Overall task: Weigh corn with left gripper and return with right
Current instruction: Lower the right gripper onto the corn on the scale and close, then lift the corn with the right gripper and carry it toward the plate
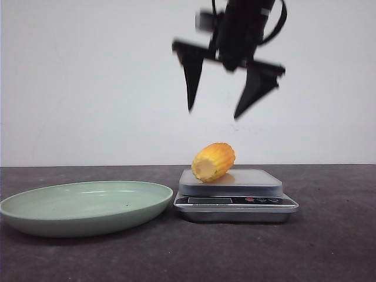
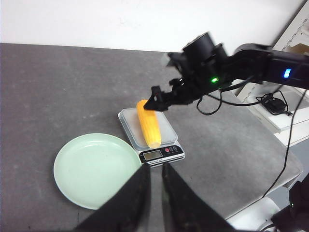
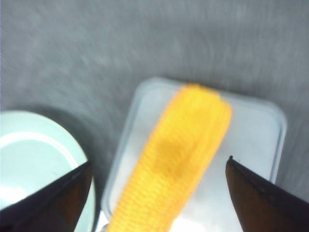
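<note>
We see the corn (image 1: pixel 214 161) lying on the kitchen scale (image 1: pixel 235 200), its cut end tipped toward the green plate (image 1: pixel 85 205) beside the scale. The right gripper (image 1: pixel 220 108) hangs above the scale, jaws spread wide and empty. We'd want it straight down, fingers straddling the cob across its width, closing at mid-length so it can't roll off the scale. The left gripper (image 2: pixel 155 178) sits back from the scale, jaws nearly together, holding nothing.
</note>
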